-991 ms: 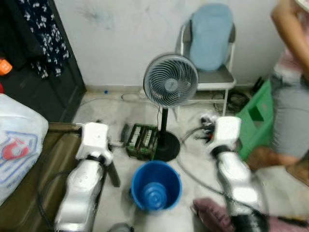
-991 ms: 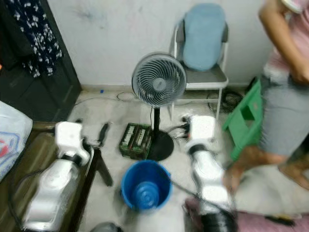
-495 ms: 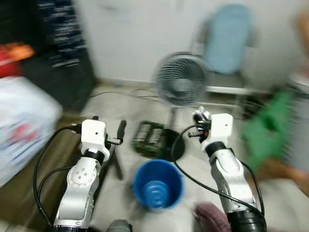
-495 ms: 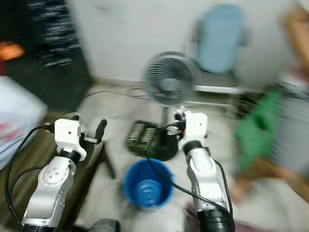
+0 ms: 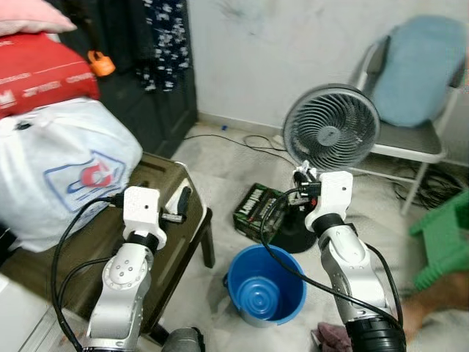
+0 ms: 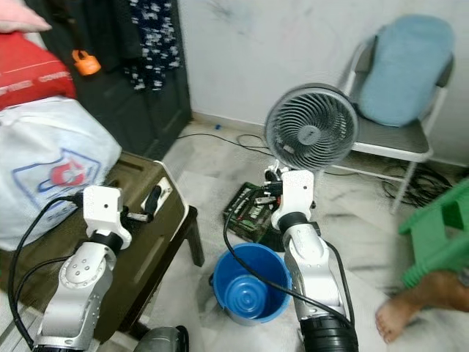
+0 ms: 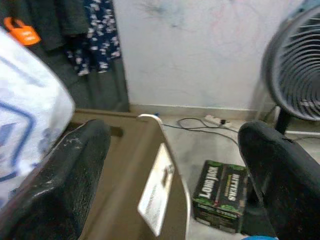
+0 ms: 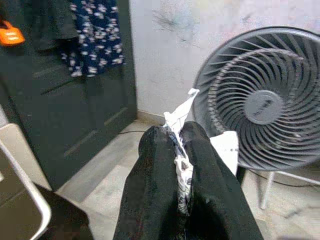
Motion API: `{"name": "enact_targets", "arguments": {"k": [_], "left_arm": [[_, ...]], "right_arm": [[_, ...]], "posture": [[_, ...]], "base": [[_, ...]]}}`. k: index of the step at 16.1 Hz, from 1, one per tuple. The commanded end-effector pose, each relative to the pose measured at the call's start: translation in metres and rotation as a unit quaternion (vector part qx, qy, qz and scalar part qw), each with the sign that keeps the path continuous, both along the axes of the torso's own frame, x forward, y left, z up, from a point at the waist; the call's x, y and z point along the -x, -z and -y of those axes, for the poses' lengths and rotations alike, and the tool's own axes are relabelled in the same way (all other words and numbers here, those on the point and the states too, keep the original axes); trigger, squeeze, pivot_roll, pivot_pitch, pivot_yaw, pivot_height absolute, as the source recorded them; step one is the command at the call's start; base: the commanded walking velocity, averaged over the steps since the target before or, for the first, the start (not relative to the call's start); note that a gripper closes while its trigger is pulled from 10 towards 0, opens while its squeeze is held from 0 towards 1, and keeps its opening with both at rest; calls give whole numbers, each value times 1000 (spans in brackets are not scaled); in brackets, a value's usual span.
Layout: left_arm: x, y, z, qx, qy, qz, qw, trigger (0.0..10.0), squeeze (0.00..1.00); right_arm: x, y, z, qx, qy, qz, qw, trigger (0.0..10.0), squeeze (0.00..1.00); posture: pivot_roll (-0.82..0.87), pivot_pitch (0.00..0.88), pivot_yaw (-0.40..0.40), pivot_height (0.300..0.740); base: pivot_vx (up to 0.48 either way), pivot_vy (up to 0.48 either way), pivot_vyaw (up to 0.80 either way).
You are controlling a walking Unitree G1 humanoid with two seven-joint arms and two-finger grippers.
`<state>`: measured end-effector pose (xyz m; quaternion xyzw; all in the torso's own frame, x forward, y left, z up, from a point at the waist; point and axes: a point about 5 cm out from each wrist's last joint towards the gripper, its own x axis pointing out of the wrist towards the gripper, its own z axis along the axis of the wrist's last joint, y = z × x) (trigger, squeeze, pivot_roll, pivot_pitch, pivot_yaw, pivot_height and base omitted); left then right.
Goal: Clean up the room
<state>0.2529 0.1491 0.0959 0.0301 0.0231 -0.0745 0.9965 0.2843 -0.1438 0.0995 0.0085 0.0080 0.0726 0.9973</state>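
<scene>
Right gripper (image 8: 175,150) clenched on a crumpled paper scrap (image 8: 181,116), carried chest-high, likely bound for the blue bucket (image 5: 265,284) on the floor below, serving as the bin. Left gripper (image 7: 170,165) spread wide, empty, hovering over the brown table (image 5: 165,220).

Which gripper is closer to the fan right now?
Right. The right gripper, shut on a paper scrap, is held just in front of the fan. The left gripper hovers over the brown table, farther off.
</scene>
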Motion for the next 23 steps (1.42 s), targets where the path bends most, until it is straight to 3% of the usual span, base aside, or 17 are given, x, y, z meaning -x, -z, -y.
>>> {"name": "enact_targets", "arguments": {"k": [1, 6, 9, 11, 12, 16, 18, 23], "left_arm": [[-2, -6, 2, -9, 13, 16, 1000, 10000, 0], [4, -12, 11, -22, 81, 34, 996, 10000, 0], [24, -14, 12, -72, 151, 50, 985, 10000, 0], [30, -13, 10, -72, 154, 45, 984, 10000, 0], [36, -18, 8, -96, 179, 51, 978, 10000, 0], [43, -31, 2, -118, 203, 58, 970, 10000, 0], [53, -37, -5, -129, 213, 46, 967, 10000, 0], [64, -43, -12, -137, 210, 27, 968, 10000, 0]], "right_arm": [[-1, -1, 3, 1, 8, 0, 1000, 10000, 0], [1, 5, 8, 13, 30, -15, 999, 10000, 0], [5, 28, 15, 43, 64, -87, 993, 10000, 0], [5, 31, 17, 42, 77, -103, 991, 10000, 0], [6, 38, 16, 54, 85, -127, 987, 10000, 0], [0, 45, 17, 58, 96, -142, 984, 10000, 0], [-18, 50, 2, 55, 87, -158, 982, 10000, 0], [-44, 49, -28, 49, 72, -164, 983, 10000, 0]], "posture": [[38, 17, -12, 740], [41, 22, -5, 740], [71, 50, 18, 740], [79, 61, 26, 740], [112, 95, 50, 740], [158, 141, 86, 740], [205, 194, 110, 740], [262, 226, 114, 740]], "base": [[0, 0, 0], [0, 0, 0], [0, 0, 0], [0, 0, 0], [0, 0, 0], [0, 0, 0], [0, 0, 0], [0, 0, 0]]}}
